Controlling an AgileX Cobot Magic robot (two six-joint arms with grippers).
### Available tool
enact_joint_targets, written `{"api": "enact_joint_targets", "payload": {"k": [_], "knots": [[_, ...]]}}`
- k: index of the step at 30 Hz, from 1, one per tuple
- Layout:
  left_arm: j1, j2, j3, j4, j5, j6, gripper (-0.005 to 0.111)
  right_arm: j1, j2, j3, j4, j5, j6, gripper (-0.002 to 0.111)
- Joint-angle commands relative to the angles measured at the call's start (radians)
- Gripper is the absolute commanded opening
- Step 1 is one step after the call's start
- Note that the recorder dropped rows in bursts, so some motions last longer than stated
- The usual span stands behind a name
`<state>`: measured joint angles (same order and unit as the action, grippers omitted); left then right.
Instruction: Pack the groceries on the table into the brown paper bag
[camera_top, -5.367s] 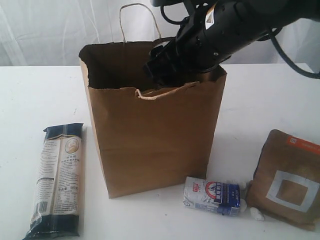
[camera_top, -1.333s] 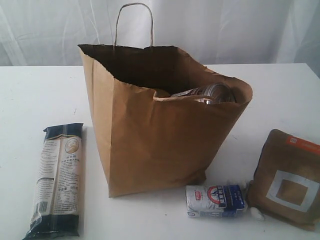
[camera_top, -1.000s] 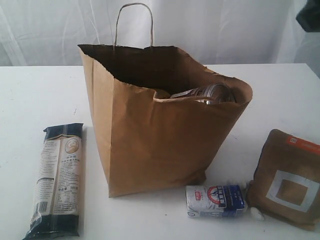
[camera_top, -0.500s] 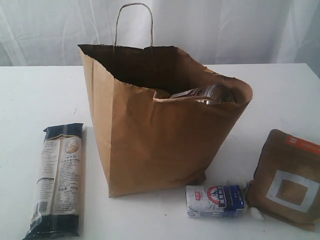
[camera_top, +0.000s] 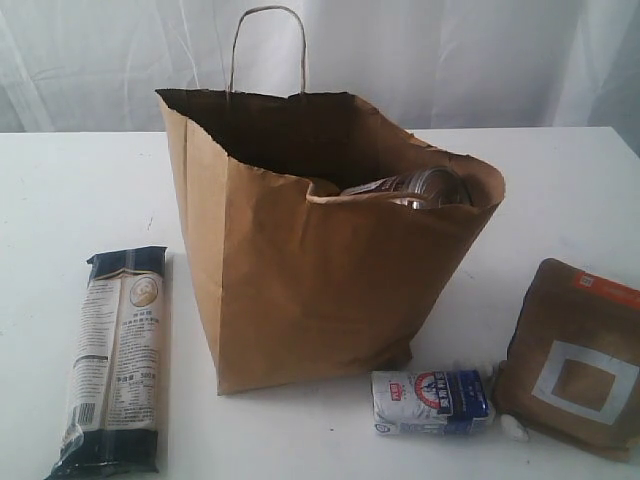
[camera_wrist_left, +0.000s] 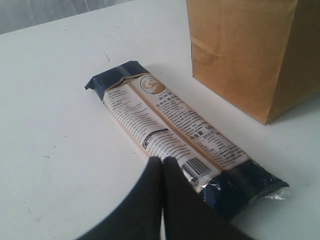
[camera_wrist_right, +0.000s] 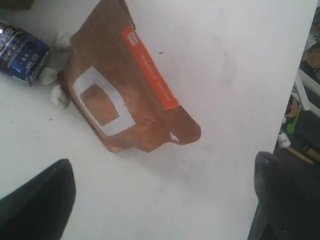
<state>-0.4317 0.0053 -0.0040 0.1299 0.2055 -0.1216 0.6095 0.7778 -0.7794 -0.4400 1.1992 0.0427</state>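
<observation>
The brown paper bag (camera_top: 310, 270) stands open in the middle of the table (camera_top: 60, 190), and a shiny round lid (camera_top: 415, 186) shows inside its right side. On the left lies the dark-blue noodle packet (camera_top: 115, 355). My left gripper (camera_wrist_left: 162, 160) hovers shut and empty over one end of that noodle packet (camera_wrist_left: 170, 130). The small white-blue packet (camera_top: 432, 400) lies in front of the bag, next to the brown windowed pouch (camera_top: 575, 355). My right gripper (camera_wrist_right: 162, 162) is open above bare table beside the pouch (camera_wrist_right: 125, 85). Neither gripper shows in the exterior view.
Small white lumps (camera_wrist_right: 57, 95) lie between the white-blue packet (camera_wrist_right: 20, 50) and the pouch. The table's edge (camera_wrist_right: 305, 55) runs close to the pouch, with dark floor clutter beyond it. A white curtain (camera_top: 450, 60) hangs behind the table.
The right arm, reaching into the bag in the earliest frame, has left the exterior view. The bag's mouth now gapes wider. A dark arm part at the top right corner in an earlier frame is gone.
</observation>
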Motion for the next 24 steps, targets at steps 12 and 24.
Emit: {"api": "enact_joint_targets", "payload": {"k": [12, 24], "knots": [[0.002, -0.005, 0.004, 0.002, -0.002, -0.009, 0.0, -0.03, 0.225, 0.019, -0.012, -0.254, -0.083, 0.089], [0.002, -0.005, 0.004, 0.002, -0.002, -0.009, 0.0, -0.055, 0.214, -0.046, 0.033, -0.244, -0.065, 0.089]]}}
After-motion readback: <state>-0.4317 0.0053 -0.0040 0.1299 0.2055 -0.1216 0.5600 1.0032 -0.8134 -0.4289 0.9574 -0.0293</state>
